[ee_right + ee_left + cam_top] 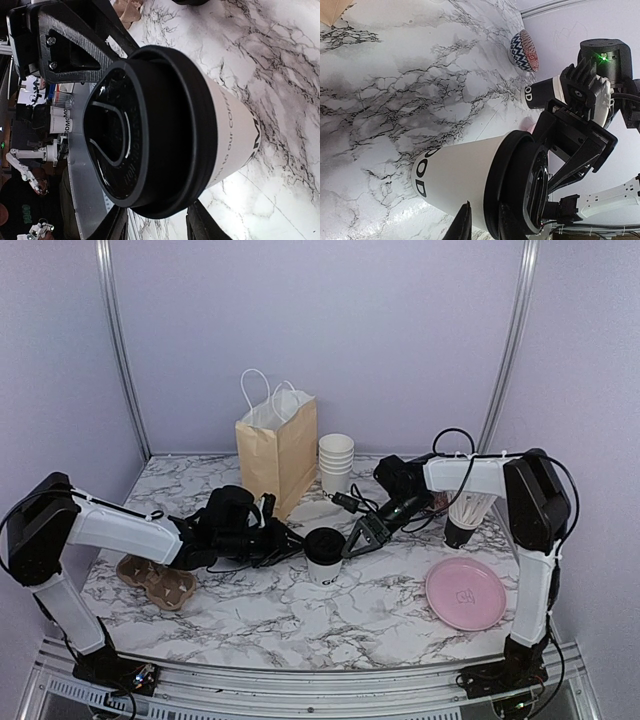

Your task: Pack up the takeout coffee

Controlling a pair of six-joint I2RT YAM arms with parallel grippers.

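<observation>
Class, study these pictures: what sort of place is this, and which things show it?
Likely a robot lab booth staged as a coffee counter: a marble-patterned table, a lidded takeout coffee, a paper bag, stacked paper cups.

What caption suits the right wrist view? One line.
Lidded takeout coffee on marble table, just before the open right gripper.

The white paper cup with a black plastic lid (323,555) stands near the middle of the marble-patterned table (260,610). The left gripper (287,540) is just to its left and the right gripper (355,540) just to its right. Behind the cup, slightly left, stands the brown paper bag with white handles (277,452). The stack of lidless white cups (336,462) stands just right of the bag. The brown cardboard cup carrier (155,580) lies at the near left, and the round pink plate (465,593) at the near right.
</observation>
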